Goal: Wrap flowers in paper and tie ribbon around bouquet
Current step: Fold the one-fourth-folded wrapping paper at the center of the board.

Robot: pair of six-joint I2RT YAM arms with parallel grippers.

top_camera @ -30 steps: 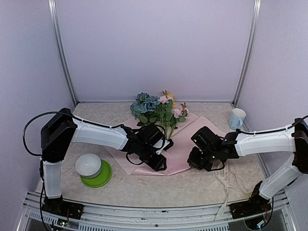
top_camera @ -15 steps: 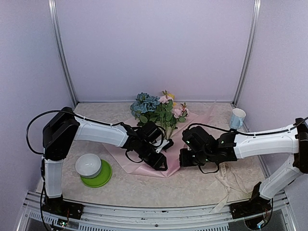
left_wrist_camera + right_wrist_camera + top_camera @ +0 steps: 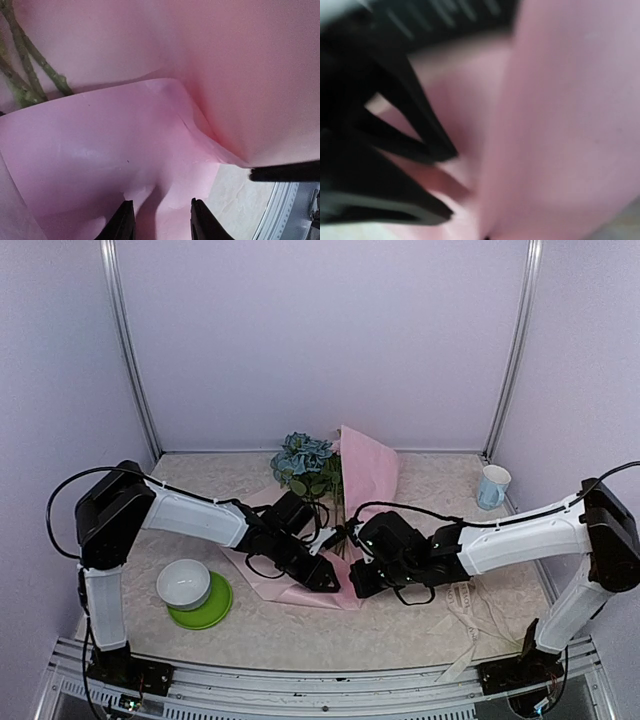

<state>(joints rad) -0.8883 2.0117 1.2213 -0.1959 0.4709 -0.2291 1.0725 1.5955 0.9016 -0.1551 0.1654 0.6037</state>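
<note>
Two white-and-black robot arms rise from the near corners of the table point(image 3: 300, 635) and stretch their forearms inward, meeting low over its middle. The left gripper point(image 3: 324, 583) slants down toward the right arm, its fingers point(image 3: 123, 222) partly apart. The right gripper point(image 3: 356, 582) points left, almost tip to tip with it, fingers point(image 3: 427, 150) pinched closed on the paper point(image 3: 366, 465)

Even, diffuse light from above filled the overhead view, bright and sharp, the pale walls point(image 3: 320, 340) free of glare and only faint soft shadows lying on the table point(image 3: 420, 625). The left wrist picture was dimmer and slightly soft at close range, with a mild sheen on the pink paper point(image 3: 100, 150). The right wrist picture was heavily blurred, dark shapes smeared against pink
</note>
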